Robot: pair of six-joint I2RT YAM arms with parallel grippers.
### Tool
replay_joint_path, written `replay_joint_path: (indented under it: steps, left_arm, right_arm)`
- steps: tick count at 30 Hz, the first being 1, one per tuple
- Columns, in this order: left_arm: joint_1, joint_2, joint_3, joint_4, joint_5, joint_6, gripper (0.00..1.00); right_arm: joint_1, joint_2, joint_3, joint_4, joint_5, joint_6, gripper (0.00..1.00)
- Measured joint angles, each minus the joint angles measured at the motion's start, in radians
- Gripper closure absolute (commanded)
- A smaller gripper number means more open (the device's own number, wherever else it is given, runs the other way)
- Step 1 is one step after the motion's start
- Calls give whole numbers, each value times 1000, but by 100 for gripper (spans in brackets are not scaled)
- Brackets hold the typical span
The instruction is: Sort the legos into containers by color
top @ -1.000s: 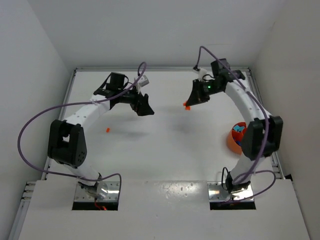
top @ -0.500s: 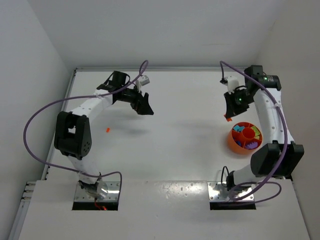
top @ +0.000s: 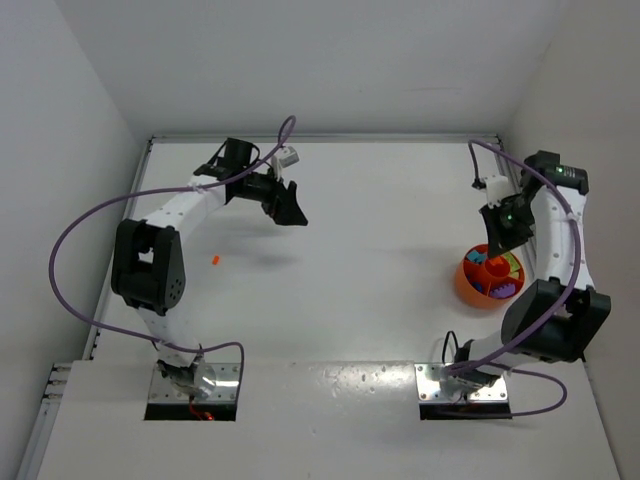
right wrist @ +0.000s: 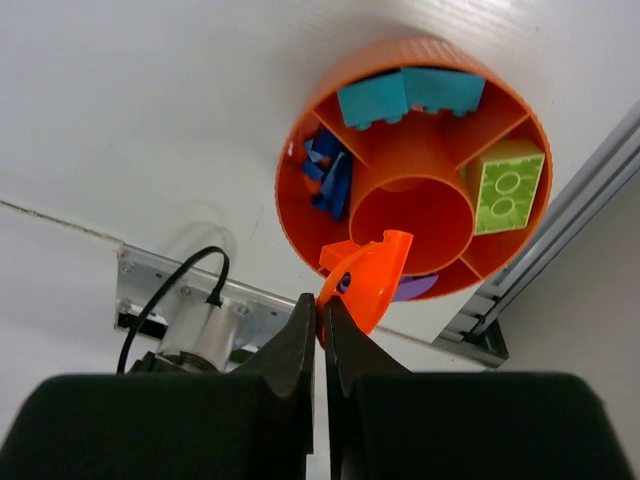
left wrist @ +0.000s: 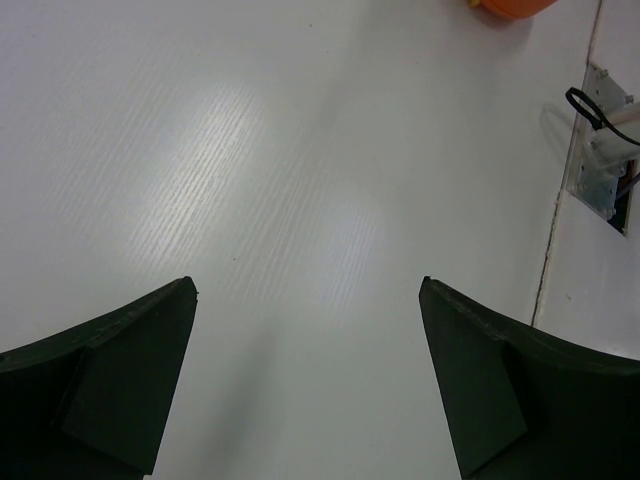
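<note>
My right gripper (right wrist: 322,305) is shut on an orange lego piece (right wrist: 368,278) and hangs over the round orange bowl (right wrist: 300,150) at the table's right side. The bowl's compartments hold teal bricks (right wrist: 405,95), blue pieces (right wrist: 328,175), a yellow-green brick (right wrist: 508,187) and a purple piece (right wrist: 415,289). In the top view the right gripper (top: 497,247) sits just over the bowl (top: 465,286). My left gripper (top: 291,213) stands open over bare table at the back left. One small orange lego (top: 215,260) lies on the table, nearer the front than the left gripper.
A metal rail (right wrist: 560,240) runs along the table's right edge beside the bowl. The right arm's base plate and cable (right wrist: 180,300) lie just in front of the bowl. White walls close in the table on three sides.
The right arm has swung from the table's back middle to the right, carrying the orange piece to a spot over the bowl. The left gripper has barely moved.
</note>
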Motion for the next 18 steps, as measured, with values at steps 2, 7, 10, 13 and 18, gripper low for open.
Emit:
replay_joint_path:
  steps: [2,7,10,13,18]
  left_arm:
    - [5,3,0,-2,0,0,0]
    - [9,3,0,-7,0,0,0]
    - [9,3,0,-8,2,0,0]
    - [9,4,0,-15,3,0,0]
    - [9,13,0,-17,3,-1,0]
  right_arm:
    - [-28,2,-15,-4,6,-6,100]
    - [-79,24,-16,-4,8,-11,100]
    - [-94,53,-17,-3,6,-11,100]
    - [-99,79,-22,-3,-2,-11,100]
    - [-99,113,-28,-3,-18,-11,96]
